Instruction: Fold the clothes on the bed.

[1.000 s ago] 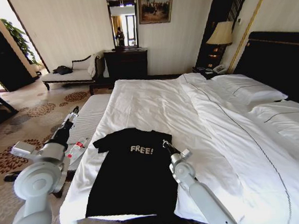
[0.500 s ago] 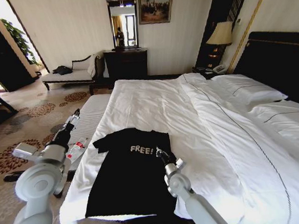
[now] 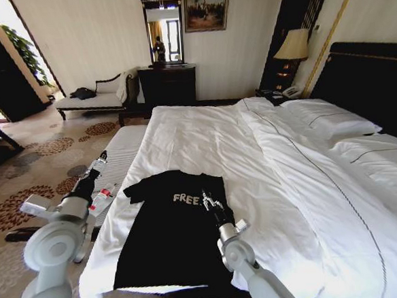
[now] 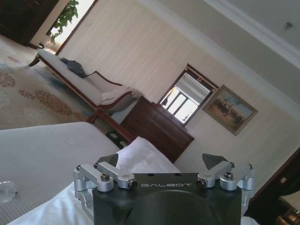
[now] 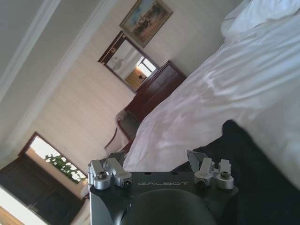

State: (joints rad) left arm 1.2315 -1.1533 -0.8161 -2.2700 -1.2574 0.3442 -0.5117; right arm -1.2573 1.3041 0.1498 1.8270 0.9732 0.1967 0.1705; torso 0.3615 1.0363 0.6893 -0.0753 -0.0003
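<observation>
Right gripper (image 3: 205,202) hangs over the chest of the black short-sleeved soft-fabric T-shirt (image 3: 167,236), right at the end of its white "FREE!" lettering; fingers (image 5: 193,158) spread, nothing between them. In the right wrist view the dark cloth lies just beyond and below the fingertips; contact with it cannot be judged.

Left gripper (image 3: 96,163) is held out past the bed's left edge, above the pale ribbed bench (image 3: 120,154), well apart from the shirt; fingers (image 4: 108,160) spread and empty.

Shirt lies flat, face up, collar toward the far side, near the foot-end left corner of the large white-sheeted bed (image 3: 269,185), its hem close to the near side edge. A small red-labelled plastic bottle (image 3: 103,194) sits just off the shirt's left sleeve, on the bench.

Judgement: the right sleeve has just been folded in and the right gripper is opening to let it go. Best next to lower onto a sleeve or side seam rather than mid-chest, pinch one layer only, and avoid gathering the white sheet beneath. The left arm likely has to come in over the opposite edge for an even fold.
</observation>
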